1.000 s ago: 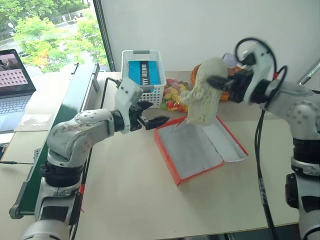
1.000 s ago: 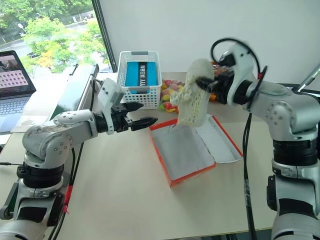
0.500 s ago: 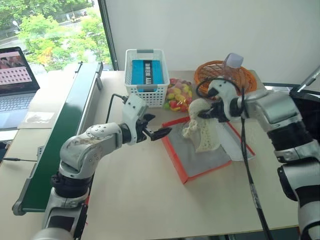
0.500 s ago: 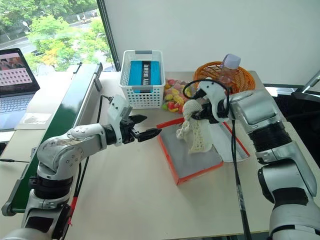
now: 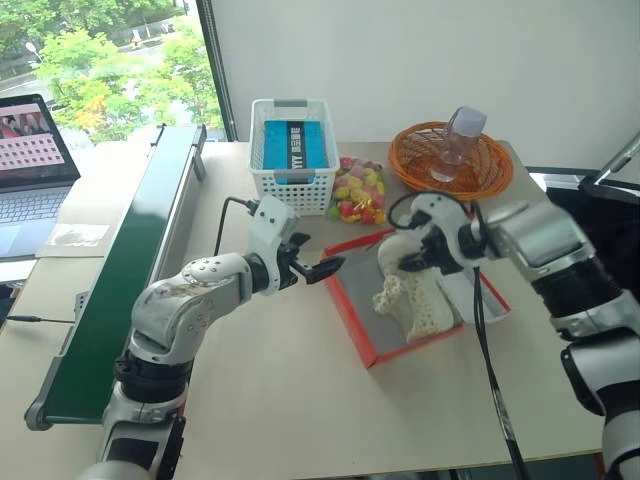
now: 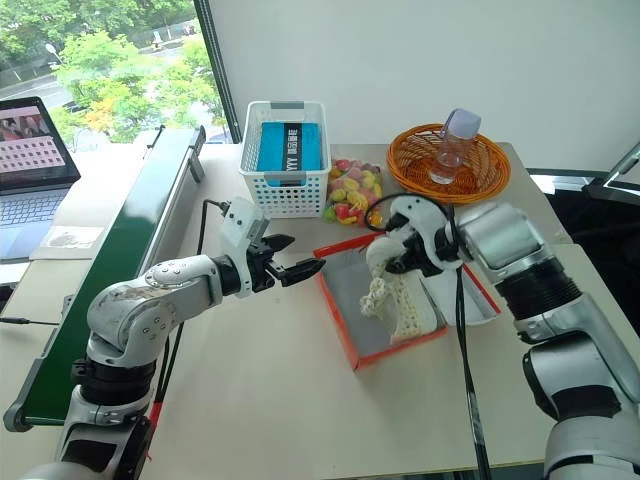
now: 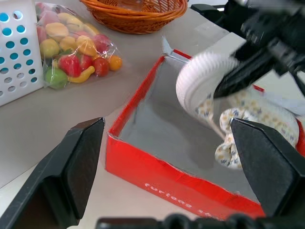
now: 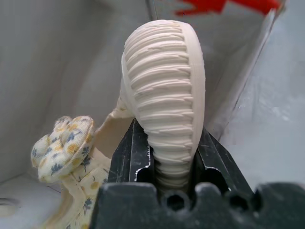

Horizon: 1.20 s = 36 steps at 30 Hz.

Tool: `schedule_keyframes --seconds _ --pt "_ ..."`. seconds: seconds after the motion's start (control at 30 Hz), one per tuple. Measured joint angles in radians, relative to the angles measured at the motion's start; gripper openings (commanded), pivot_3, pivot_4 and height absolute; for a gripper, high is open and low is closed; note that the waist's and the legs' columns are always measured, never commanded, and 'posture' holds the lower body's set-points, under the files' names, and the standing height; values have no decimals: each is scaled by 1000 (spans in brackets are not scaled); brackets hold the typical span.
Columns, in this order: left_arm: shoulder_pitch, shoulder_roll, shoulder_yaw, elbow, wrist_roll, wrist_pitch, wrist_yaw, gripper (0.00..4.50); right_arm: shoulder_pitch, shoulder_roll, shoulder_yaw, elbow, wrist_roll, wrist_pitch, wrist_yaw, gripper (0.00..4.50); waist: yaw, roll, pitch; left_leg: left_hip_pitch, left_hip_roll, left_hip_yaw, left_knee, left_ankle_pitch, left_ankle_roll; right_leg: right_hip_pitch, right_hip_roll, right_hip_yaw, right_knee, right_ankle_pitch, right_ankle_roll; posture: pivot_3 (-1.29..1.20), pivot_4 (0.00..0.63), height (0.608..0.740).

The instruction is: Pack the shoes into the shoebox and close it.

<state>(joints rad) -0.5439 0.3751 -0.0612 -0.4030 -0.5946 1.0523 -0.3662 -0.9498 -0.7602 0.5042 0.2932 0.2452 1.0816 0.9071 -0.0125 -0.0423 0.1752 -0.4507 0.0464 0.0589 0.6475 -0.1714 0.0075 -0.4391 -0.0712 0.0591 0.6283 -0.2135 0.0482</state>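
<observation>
From here I can't tell whether one or both shoes (image 5: 412, 300) are in my right gripper (image 8: 164, 164); its arm covers their upper part in the head views, and the box's lid is mostly hidden behind it. The gripper is clamped on a ribbed cream sole, heel end up, and the lower end reaches the grey floor of the shoebox (image 5: 352, 322). A floral fabric bow (image 8: 62, 140) shows beside the sole. The box lies open near the middle of the tabletop (image 5: 300, 400), orange-red walls, white lettering on its left wall. My left gripper (image 5: 318, 268) hangs just off the box's left wall, fingers spread wide and holding nothing. Along the far edge, a white lattice basket (image 5: 292, 160) holds a blue box, an orange wicker basket (image 5: 450, 160) holds a clear bottle, and a bag of toy fruit (image 5: 358, 190) lies between them.
</observation>
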Motion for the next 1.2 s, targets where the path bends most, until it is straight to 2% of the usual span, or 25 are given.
schedule_keyframes --seconds 0.13,0.3,0.37,0.53,0.67,0.87,1.0,1.2 --pt "0 -5 -2 -1 5 0 3 4500 3 36 16 127 -81 -112 4 435 0 0 0 1 0 0 0 0 0 1 0 0 0 0 0 0 150 740" --pt "-1 -9 -4 -2 7 1 5 4500 -4 96 13 214 -149 -210 6 435 -11 -2 -1 14 1 0 1 0 0 14 1 0 -1 0 0 0 150 740" --pt "-1 -10 -6 -3 7 3 6 4500 -10 117 9 238 -172 -235 5 1396 -15 -2 -1 18 1 0 2 0 0 17 1 0 -1 0 0 0 150 740" --pt "-1 -15 -20 -13 6 23 7 4500 -14 168 -4 272 -206 -242 0 3048 -26 -2 -1 19 1 -1 3 3 -1 17 2 1 1 0 3 0 150 740" --pt "-1 -14 -20 -16 7 38 13 4500 -13 165 -13 241 -224 -198 4 4455 -25 -2 -1 17 0 -1 2 3 -1 15 2 1 1 2 0 0 150 740" --pt "-1 -12 -20 -21 6 43 14 4500 -16 146 -79 58 -211 -59 5 4455 -25 -2 -1 11 1 -1 1 3 -1 10 2 1 1 2 0 0 150 740" --pt "-10 -4 -20 -21 6 43 9 4500 -74 128 -137 -73 -177 66 5 4455 -24 -1 -1 11 1 -1 1 3 -1 10 2 1 1 2 0 0 150 740" --pt "-24 14 -18 -15 8 43 0 4500 -92 125 -284 -192 -112 82 -27 4455 -20 -1 -1 11 1 -1 1 3 -1 10 2 1 1 2 0 0 150 740"
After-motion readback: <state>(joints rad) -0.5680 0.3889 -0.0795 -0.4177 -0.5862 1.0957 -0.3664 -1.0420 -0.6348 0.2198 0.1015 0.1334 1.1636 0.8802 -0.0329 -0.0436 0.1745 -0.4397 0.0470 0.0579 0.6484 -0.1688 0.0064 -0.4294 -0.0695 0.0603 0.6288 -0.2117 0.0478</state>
